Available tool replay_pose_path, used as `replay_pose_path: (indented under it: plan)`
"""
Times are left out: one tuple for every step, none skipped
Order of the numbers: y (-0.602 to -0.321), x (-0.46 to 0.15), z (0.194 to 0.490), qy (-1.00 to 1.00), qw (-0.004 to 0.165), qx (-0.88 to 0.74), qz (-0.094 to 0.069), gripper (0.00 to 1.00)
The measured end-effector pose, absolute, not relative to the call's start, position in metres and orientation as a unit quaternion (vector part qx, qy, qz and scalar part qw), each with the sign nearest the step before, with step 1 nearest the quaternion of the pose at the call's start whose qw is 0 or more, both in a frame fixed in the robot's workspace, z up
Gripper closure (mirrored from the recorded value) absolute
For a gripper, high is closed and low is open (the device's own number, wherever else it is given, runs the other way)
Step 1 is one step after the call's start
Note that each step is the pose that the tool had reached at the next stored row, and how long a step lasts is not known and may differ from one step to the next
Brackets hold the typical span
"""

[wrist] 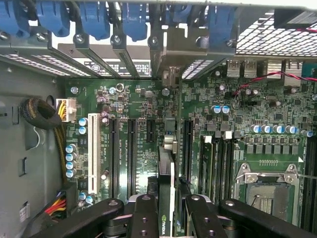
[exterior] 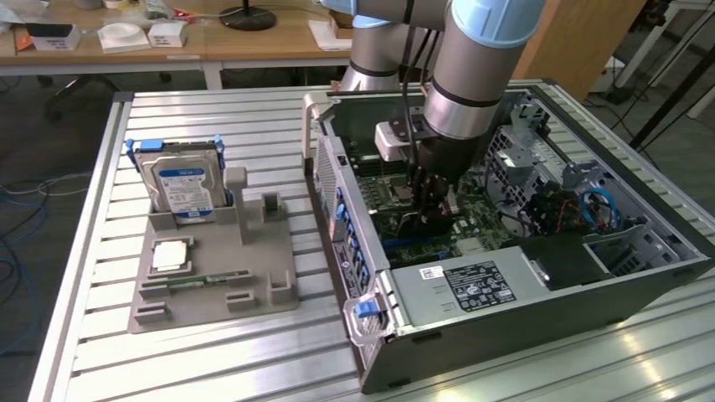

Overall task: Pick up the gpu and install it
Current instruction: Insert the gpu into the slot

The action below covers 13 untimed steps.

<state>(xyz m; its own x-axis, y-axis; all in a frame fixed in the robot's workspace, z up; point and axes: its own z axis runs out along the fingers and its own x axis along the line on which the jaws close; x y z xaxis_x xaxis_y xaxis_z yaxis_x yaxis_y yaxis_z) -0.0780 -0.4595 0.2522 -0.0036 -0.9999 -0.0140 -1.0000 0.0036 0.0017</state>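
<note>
We've got the hand (wrist: 171, 210) clamped on the gpu (wrist: 165, 178), a thin dark card, edge-on over the motherboard (wrist: 237, 114) slots. Blue latches (wrist: 94, 20) crowd the case (exterior: 335, 193) wall ahead.

Bright even light, glare on the table (exterior: 637, 352), computer case (exterior: 503, 347) interior seemingly dimmer

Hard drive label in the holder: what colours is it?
Blue and white label, best in the exterior view.

Layout on the table (exterior: 95, 268).
Computer case (exterior: 503, 343) at the exterior view's right; hard drive (exterior: 184, 188) in holder (exterior: 223, 251) at that view's left; gpu (wrist: 166, 188) inside case, over motherboard (wrist: 198, 99).
</note>
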Motion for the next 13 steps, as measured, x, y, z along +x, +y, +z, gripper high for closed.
replay_pose_path:
  plan:
    - [-0.4595,-0.078,0.2522,0.708,0.004,-0.706,0.006,0.74]
    - [-0.4595,-0.078,0.2522,0.708,0.004,-0.706,0.006,0.74]
    - [-0.4595,-0.078,0.2522,0.708,0.004,-0.706,0.006,0.74]
    - [-0.4595,-0.078,0.2521,0.708,0.004,-0.706,0.006,0.74]
    - [-0.4595,-0.078,0.2521,0.708,0.004,-0.706,0.006,0.74]
    - [-0.4595,-0.078,0.2521,0.708,0.004,-0.706,0.006,0.74]
    - [-0.4595,-0.078,0.2521,0.708,0.004,-0.706,0.006,0.74]
    - [-0.4595,-0.078,0.2521,0.708,0.004,-0.706,0.006,0.74]
    - [-0.4595,-0.078,0.2521,0.708,0.004,-0.706,0.006,0.74]
    - [-0.4595,-0.078,0.2521,0.708,0.004,-0.706,0.006,0.74]
    - [-0.4595,-0.0779,0.2521,0.708,0.004,-0.706,0.006,0.74]
    - [-0.4595,-0.0778,0.2521,0.708,0.004,-0.706,0.006,0.74]
    - [-0.4595,-0.0778,0.252,0.708,0.004,-0.706,0.006,0.74]
